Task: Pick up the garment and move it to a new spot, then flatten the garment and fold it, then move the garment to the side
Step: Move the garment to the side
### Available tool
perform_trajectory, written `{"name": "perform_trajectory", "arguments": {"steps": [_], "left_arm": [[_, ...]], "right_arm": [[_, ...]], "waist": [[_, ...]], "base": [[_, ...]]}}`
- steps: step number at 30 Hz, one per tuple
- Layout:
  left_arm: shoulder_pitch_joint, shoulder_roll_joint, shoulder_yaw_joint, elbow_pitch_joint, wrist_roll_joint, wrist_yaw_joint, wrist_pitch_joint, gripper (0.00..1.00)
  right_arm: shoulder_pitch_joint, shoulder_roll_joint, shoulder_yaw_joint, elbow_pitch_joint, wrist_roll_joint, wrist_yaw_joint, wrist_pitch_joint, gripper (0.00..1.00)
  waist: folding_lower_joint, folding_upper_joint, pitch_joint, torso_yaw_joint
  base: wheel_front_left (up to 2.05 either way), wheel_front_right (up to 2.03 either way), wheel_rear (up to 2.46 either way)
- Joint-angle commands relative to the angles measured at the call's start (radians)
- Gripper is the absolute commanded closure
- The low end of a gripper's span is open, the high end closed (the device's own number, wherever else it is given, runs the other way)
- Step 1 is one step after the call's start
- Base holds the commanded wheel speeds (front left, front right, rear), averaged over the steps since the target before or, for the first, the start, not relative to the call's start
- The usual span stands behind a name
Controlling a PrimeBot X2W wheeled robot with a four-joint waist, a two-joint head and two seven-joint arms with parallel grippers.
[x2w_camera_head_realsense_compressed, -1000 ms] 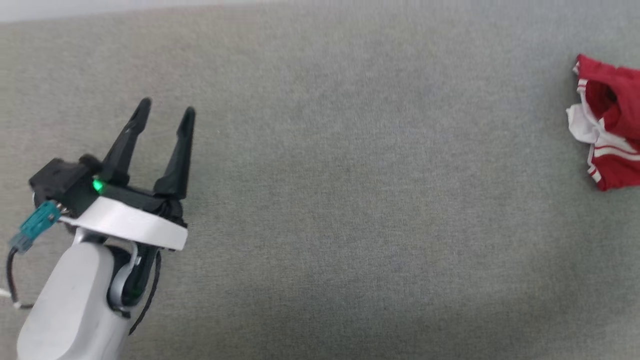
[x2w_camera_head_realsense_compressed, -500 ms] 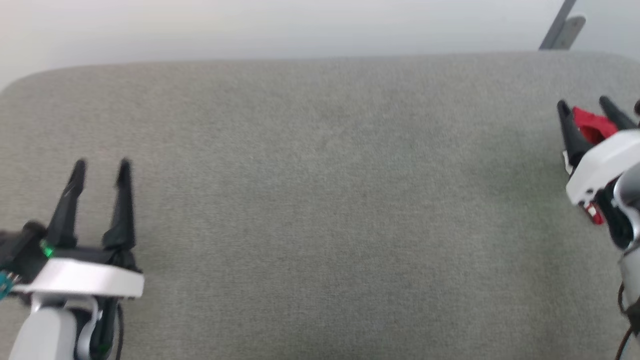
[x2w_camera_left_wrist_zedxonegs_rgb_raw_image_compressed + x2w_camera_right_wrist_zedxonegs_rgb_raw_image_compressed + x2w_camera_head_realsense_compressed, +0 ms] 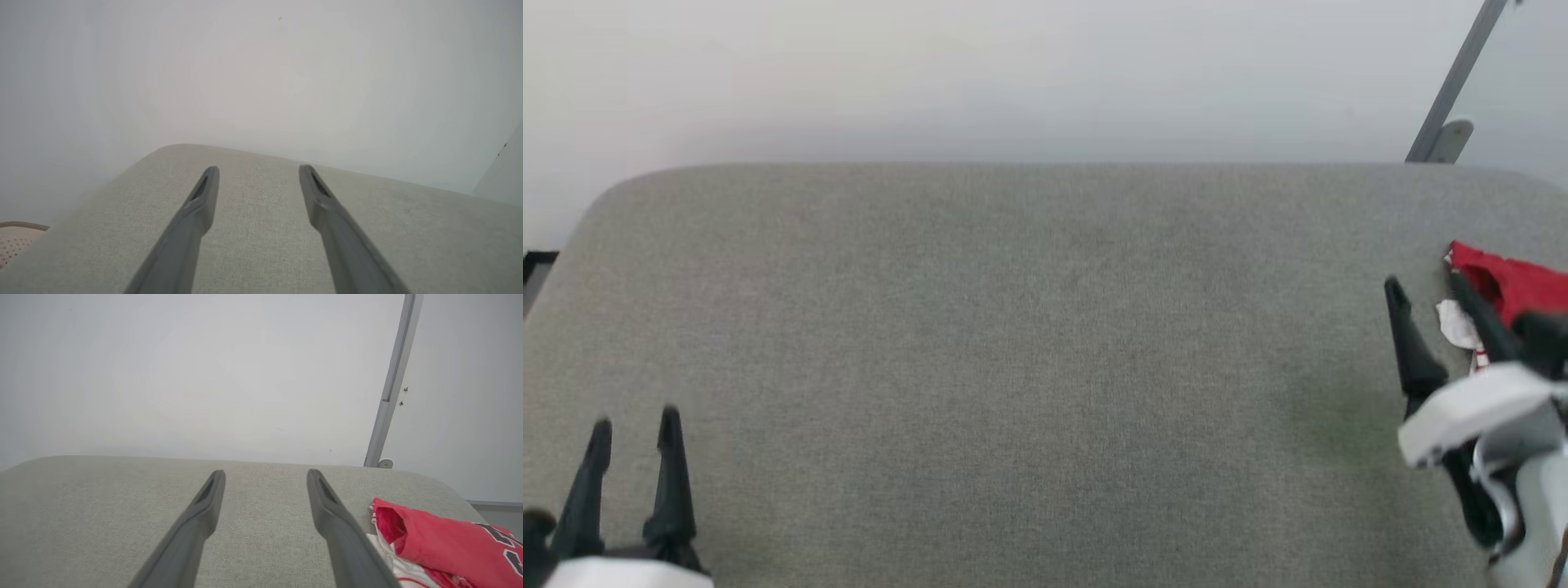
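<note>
left gripper [image 3: 258,169]: fingers spread, empty | over grey cushion [image 3: 429,228] | white wall [image 3: 261,73] beyond

**Grey upholstered surface against a bare pale wall**

A wide grey fabric-covered surface [image 3: 1013,367] runs from left to right, with rounded far corners and a fine, even weave. Behind its far edge stands a plain pale wall [image 3: 1013,73], smooth and softly lit, with a faint shadow along the join. At the far right a slim grey metal post [image 3: 1454,82] runs up the wall, with a small round fitting [image 3: 1454,135] near its foot. A dark piece [image 3: 538,260] shows at the left edge. In the left wrist view, a beige perforated object [image 3: 16,241] sits low beyond the near left corner.
</note>
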Motion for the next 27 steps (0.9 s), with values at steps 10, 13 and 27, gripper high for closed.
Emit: {"name": "perform_trajectory", "arguments": {"steps": [10,13,27], "left_arm": [[0.116,-0.018,-0.002,-0.020,0.006,-0.010,-0.004,0.00],[0.124,-0.018,-0.009,-0.024,-0.004,-0.010,-0.005,0.00],[0.151,-0.002,-0.056,-0.019,-0.009,-0.011,-0.004,0.00]], "right_arm": [[0.199,0.051,-0.055,-0.070,-0.007,-0.001,-0.078,0.00],[0.231,0.062,-0.060,-0.082,-0.016,-0.001,-0.085,0.00],[0.344,0.105,-0.084,-0.092,-0.015,-0.001,-0.127,0.00]], "waist": [[0.0000,-0.0001,-0.055,-0.012],[0.0000,-0.0001,-0.062,-0.015],[0.0000,-0.0001,-0.094,-0.037]], "base": [[0.00,0.00,0.00],[0.00,0.00,0.00],[0.00,0.00,0.00]]}}
